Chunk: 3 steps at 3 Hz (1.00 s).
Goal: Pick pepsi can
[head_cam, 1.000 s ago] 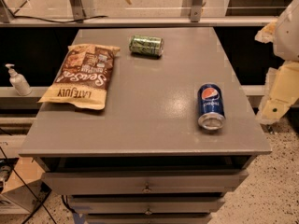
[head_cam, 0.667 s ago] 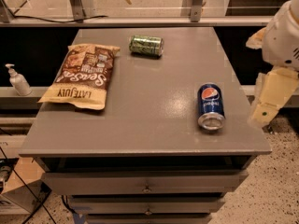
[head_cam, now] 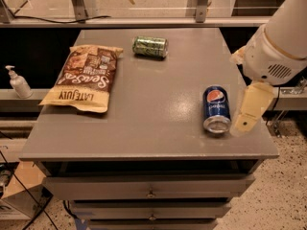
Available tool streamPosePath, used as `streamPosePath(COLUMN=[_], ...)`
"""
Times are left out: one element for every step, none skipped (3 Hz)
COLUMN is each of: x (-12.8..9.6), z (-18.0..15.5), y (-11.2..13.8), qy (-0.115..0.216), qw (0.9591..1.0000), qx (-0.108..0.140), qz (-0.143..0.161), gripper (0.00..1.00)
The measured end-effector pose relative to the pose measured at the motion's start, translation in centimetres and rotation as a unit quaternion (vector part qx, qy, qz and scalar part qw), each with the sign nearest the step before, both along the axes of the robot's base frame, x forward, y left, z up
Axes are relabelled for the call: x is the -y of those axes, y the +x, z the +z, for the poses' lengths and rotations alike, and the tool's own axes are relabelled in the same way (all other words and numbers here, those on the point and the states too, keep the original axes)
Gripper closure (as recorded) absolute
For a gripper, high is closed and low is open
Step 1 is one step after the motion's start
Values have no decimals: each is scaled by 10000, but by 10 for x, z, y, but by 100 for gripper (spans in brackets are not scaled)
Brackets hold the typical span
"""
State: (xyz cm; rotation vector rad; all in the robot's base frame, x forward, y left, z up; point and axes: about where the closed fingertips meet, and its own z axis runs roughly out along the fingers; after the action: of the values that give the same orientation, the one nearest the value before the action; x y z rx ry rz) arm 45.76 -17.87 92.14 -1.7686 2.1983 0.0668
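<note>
**Pepsi can on a grey counter in a workroom**
The counter point(head_cam: 144, 128), with drawers point(head_cam: 151, 188) below, stood on speckled floor. A chip bag point(head_cam: 85, 78) and a green can point(head_cam: 150, 47) lay towards its back. The pepsi can point(head_cam: 216, 108) lay on its side near the front right corner. The tool point(head_cam: 245, 120) hung just beside it; it was fully open.

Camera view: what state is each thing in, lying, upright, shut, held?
pepsi can: lying on its side, not held.
green can: lying on its side.
chip bag: lying flat.
pump bottle: upright.
top drawer: shut.
gripper: beside the pepsi can, holding nothing.
</note>
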Motion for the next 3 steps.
streamPosePath(x=[-20,-29,-28], z=[-22,-44,-64], y=[12,28,43], qy=[92,148,-37], qw=[9996,9992,9990], qx=[39,23,8], qz=[283,381,453], gripper=[0,0,0])
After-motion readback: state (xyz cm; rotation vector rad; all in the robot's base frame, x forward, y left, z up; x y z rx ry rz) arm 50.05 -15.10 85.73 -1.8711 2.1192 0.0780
